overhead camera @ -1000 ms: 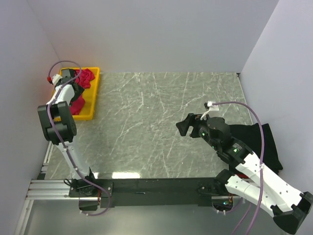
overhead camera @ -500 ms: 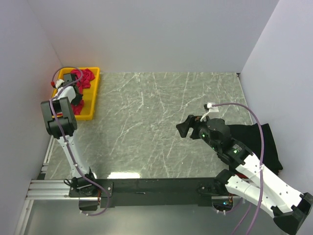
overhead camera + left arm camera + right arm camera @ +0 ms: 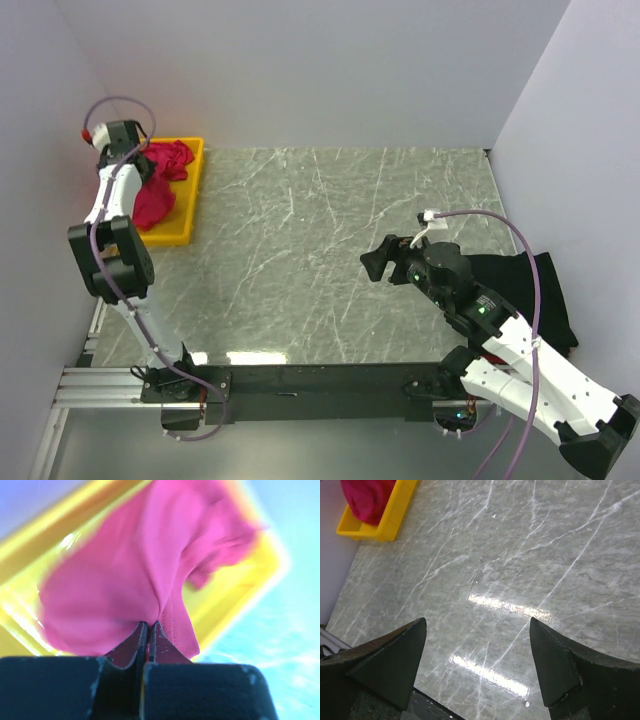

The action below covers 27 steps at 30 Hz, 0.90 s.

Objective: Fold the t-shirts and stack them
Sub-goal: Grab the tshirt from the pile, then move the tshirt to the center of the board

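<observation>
Marble table (image 3: 330,230): crimson-pink t-shirt (image 3: 153,198) leaving yellow tray (image 3: 192,205).
Your left gripper (image 3: 145,630), clamped on it, has just risen; right gripper (image 3: 477,630) hangs spread, empty.

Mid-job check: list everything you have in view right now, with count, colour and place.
pink t-shirt: one, crimson-pink, bunched in the tray, one fold pinched
black t-shirt: one, black, at the table's right edge, partly hidden by the right arm
tray: one, yellow, far-left corner of the table
table: one, grey marble
left fingers: two, dark, shut on the pink t-shirt above the tray
right fingers: two, black, open over bare table
</observation>
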{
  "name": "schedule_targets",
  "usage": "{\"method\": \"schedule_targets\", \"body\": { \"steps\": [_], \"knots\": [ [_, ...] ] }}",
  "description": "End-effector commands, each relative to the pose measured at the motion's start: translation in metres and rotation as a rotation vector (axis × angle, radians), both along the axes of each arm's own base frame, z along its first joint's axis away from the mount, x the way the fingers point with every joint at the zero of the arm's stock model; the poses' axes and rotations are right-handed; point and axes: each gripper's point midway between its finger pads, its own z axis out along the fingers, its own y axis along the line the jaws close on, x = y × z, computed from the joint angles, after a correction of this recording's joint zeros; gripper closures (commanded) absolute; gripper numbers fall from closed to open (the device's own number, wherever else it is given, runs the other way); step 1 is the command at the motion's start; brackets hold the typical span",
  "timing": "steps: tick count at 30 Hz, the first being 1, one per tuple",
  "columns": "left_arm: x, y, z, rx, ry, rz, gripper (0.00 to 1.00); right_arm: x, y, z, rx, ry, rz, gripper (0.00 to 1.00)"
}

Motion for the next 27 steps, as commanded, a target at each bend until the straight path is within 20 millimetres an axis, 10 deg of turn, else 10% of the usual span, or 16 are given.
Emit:
{"method": "schedule_targets", "body": {
  "steps": [1,10,17,23,27],
  "knots": [
    [0.013,-0.029,0.109,0.074,-0.208,-0.121,1.0,0.004,0.002,0.017,0.022,-0.056,0.001,0.11],
    [-0.015,-0.147,0.322,0.234,-0.597,-0.379,1.0,0.009,-0.001,0.042,0.032,-0.095,-0.028,0.11],
    [-0.104,-0.241,0.46,0.25,-0.974,-0.587,1.0,0.01,-0.007,0.074,0.068,-0.151,-0.054,0.11],
    [-0.141,-0.284,0.482,0.168,-1.075,-0.695,1.0,0.012,-0.013,0.094,0.089,-0.192,-0.084,0.11],
    [-0.121,-0.296,0.424,0.067,-0.96,-0.687,1.0,0.014,-0.011,0.091,0.097,-0.179,-0.093,0.11]
  ]
}}
